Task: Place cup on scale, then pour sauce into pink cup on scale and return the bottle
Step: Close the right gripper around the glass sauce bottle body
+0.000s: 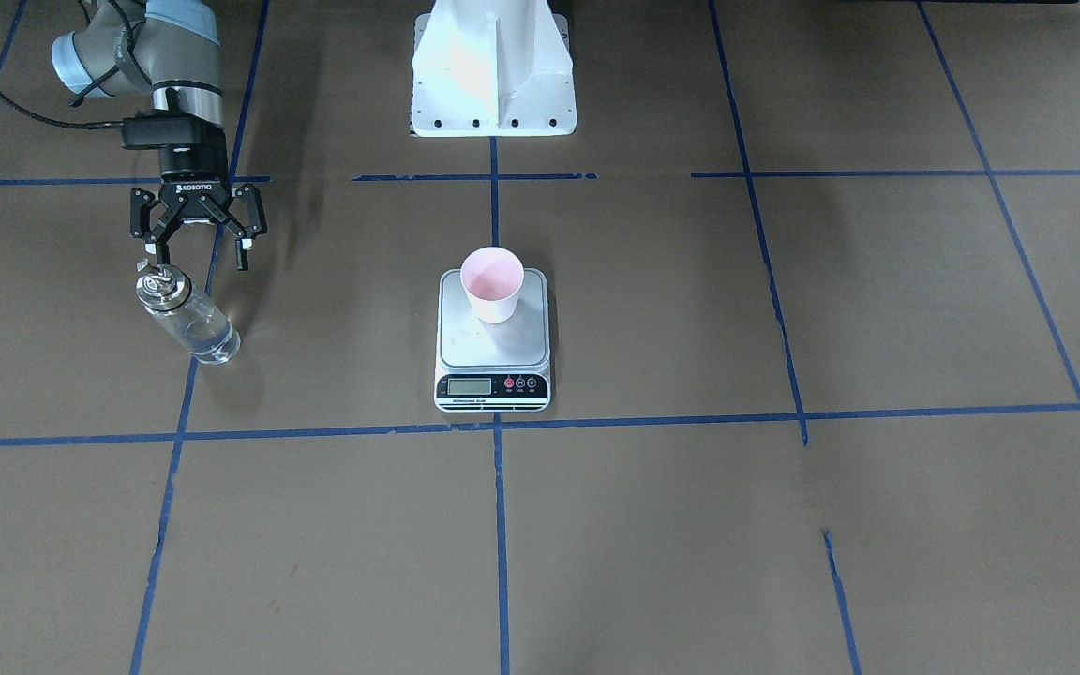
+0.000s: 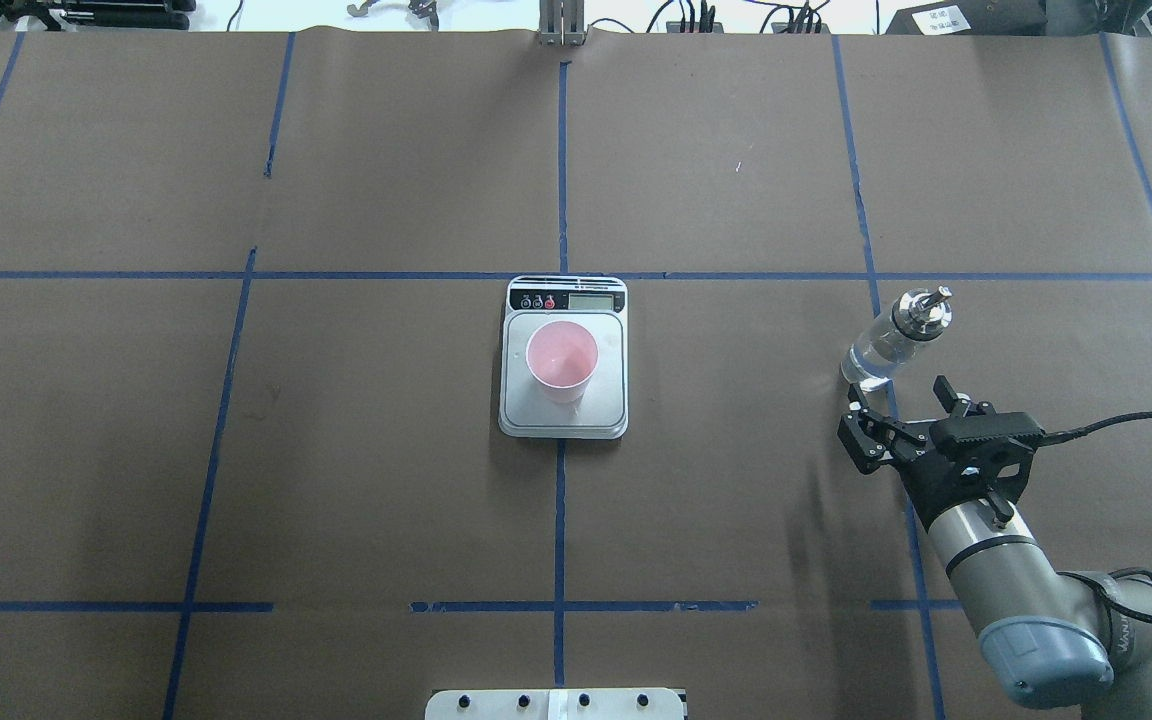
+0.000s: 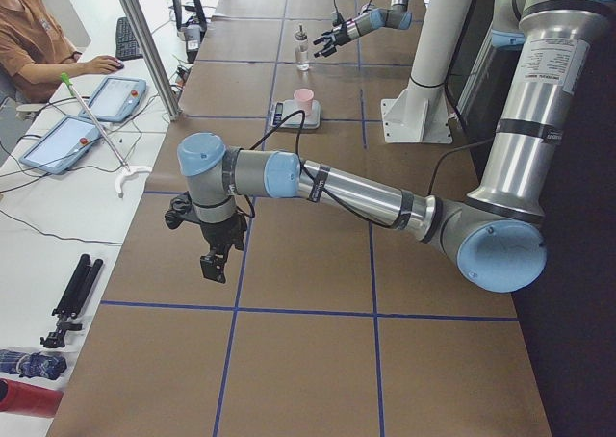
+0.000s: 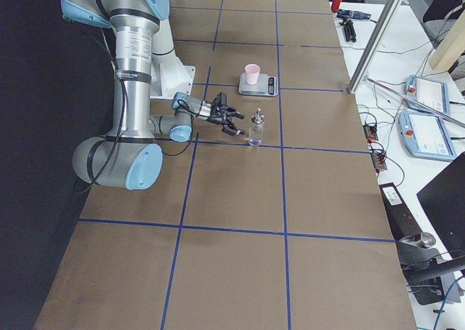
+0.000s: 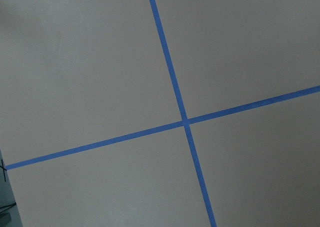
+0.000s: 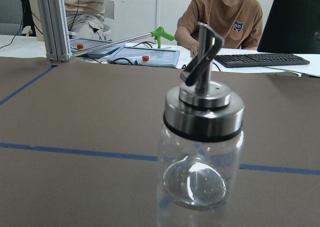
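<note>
Small pale pink paper cup [image 1: 493, 283], tapered, whitish outside and pink inside, is sitting upright on the back half of the flat rectangular digital scale [image 1: 479, 345]. The scale has a brushed silver platform and a black strip with an LCD and red and black buttons, and it's pretty much in the middle of the brown-paper desk [image 1: 784, 562].

Well off toward the desk's edge on the robot's right stands the small clear glass bottle [image 1: 186, 321]. It's a cylinder with a shiny metal pour-spout cap, upright on a blue tape line [image 1: 165, 506]. The sauce [image 1: 210, 345] inside is colourless and hard to make out.

The right gripper [image 1: 196, 253] is just behind the bottle, black fingers [image 1: 242, 251] spread wide, holding nothing and not touching the glass.

The left gripper [image 3: 214, 262] hangs over bare desk near the far-left end, its fingers wide open.
</note>
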Robot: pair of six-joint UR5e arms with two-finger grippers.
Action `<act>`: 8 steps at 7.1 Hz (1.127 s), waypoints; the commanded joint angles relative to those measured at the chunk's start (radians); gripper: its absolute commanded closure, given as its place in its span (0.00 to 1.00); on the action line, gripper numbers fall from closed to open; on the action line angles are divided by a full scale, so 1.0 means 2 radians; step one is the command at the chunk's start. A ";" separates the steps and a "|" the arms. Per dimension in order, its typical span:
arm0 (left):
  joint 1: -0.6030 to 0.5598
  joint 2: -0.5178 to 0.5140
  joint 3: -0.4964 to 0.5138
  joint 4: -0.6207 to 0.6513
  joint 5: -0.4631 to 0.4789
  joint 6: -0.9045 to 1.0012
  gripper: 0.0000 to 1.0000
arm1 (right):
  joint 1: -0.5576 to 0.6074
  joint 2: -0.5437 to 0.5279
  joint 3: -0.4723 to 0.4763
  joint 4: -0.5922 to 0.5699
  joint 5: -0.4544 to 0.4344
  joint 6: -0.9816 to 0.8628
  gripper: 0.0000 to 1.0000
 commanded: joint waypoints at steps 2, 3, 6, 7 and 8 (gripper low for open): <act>0.003 0.000 0.000 0.000 0.000 -0.001 0.00 | 0.000 0.003 -0.019 0.000 -0.043 -0.001 0.00; 0.003 0.000 0.000 0.000 0.000 -0.001 0.00 | 0.000 0.006 -0.020 0.000 -0.048 0.001 0.00; 0.007 0.000 0.001 0.000 0.000 -0.001 0.00 | 0.003 0.006 -0.076 0.076 -0.048 -0.004 0.00; 0.008 0.000 0.001 0.000 0.000 -0.001 0.00 | 0.004 0.013 -0.082 0.091 -0.049 -0.020 0.00; 0.009 0.000 0.001 0.000 0.000 -0.001 0.00 | 0.005 0.023 -0.087 0.091 -0.053 -0.021 0.00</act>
